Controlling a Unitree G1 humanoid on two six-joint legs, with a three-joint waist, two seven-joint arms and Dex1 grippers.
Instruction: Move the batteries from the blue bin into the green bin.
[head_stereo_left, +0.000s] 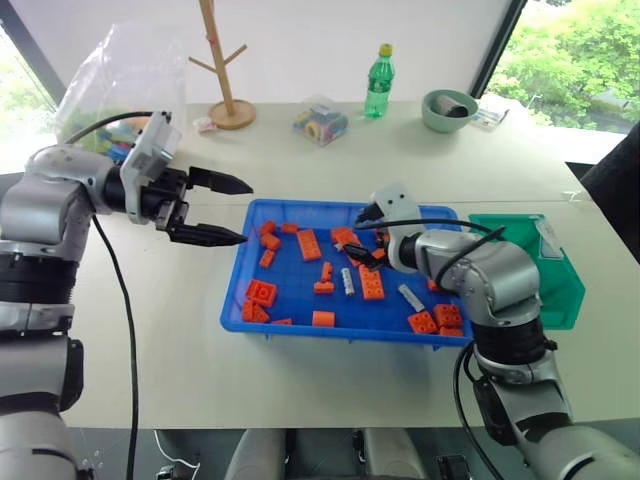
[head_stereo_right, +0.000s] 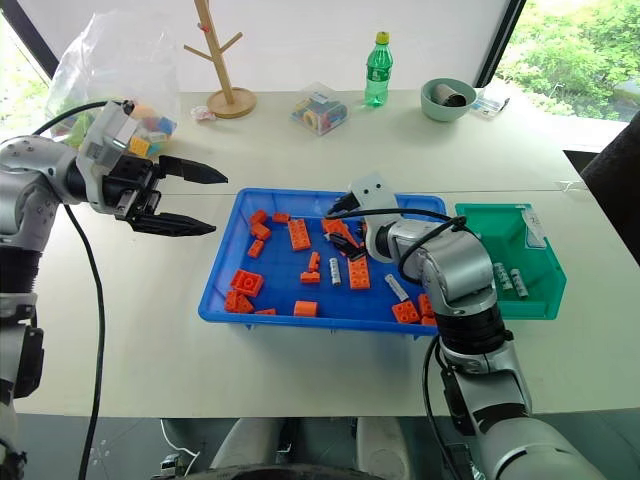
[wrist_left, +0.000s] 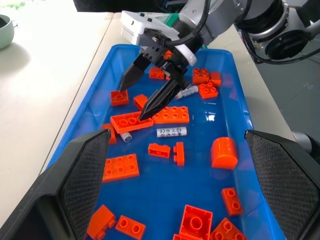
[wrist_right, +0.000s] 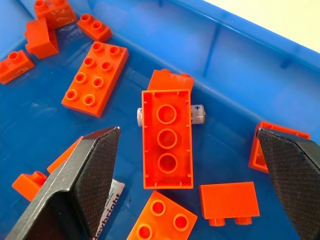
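The left gripper (head_stereo_left: 215, 209) hovers spread just outside the blue bin (head_stereo_left: 236, 300). The right gripper (wrist_left: 145, 95), jaws wide, points down among orange bricks (wrist_right: 167, 137); one battery (wrist_right: 197, 114) lies ahead, pinned under a brick. Batteries look light, rigid and smooth, apt to roll, so pinch mid-barrel, then carry rightward to the green bin (head_stereo_right: 540, 300).

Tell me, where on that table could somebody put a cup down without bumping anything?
The bare table left of the blue bin, under the left claw, is free, as is the strip in front of both bins. Behind the blue bin it is open up to the bottle. The blue bin is crowded with bricks.
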